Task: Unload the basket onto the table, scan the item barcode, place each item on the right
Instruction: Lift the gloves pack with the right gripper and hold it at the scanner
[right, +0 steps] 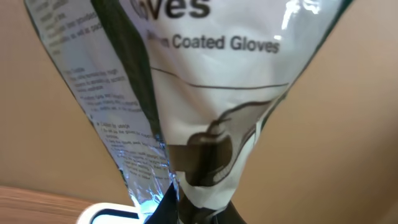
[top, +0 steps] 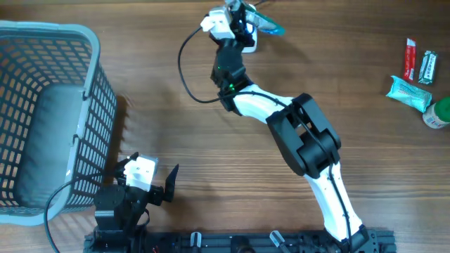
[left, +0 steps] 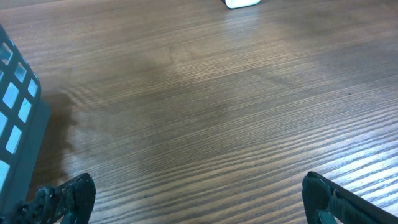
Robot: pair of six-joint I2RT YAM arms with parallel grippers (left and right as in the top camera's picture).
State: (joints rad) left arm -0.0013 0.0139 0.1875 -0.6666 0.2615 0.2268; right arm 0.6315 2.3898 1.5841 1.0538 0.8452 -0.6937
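Note:
A clear bag of coated gloves (right: 205, 93) with white and dark printing fills the right wrist view. My right gripper (right: 199, 216) is shut on the bag's pinched lower end. In the overhead view this gripper (top: 245, 19) is at the table's far edge, and the bag's teal end (top: 271, 29) sticks out to its right. A white scanner (right: 102, 214) with a dark window lies on the table just below the bag; it also shows as a white corner (left: 242, 3) in the left wrist view. My left gripper (left: 199, 199) stands open over bare wood near the front (top: 151, 186).
A grey mesh basket (top: 91, 84) takes up the left side, close to the left arm. At the far right lie a red tube (top: 410, 57), a small packet (top: 427, 68), a teal packet (top: 409, 94) and a green bottle (top: 439, 112).

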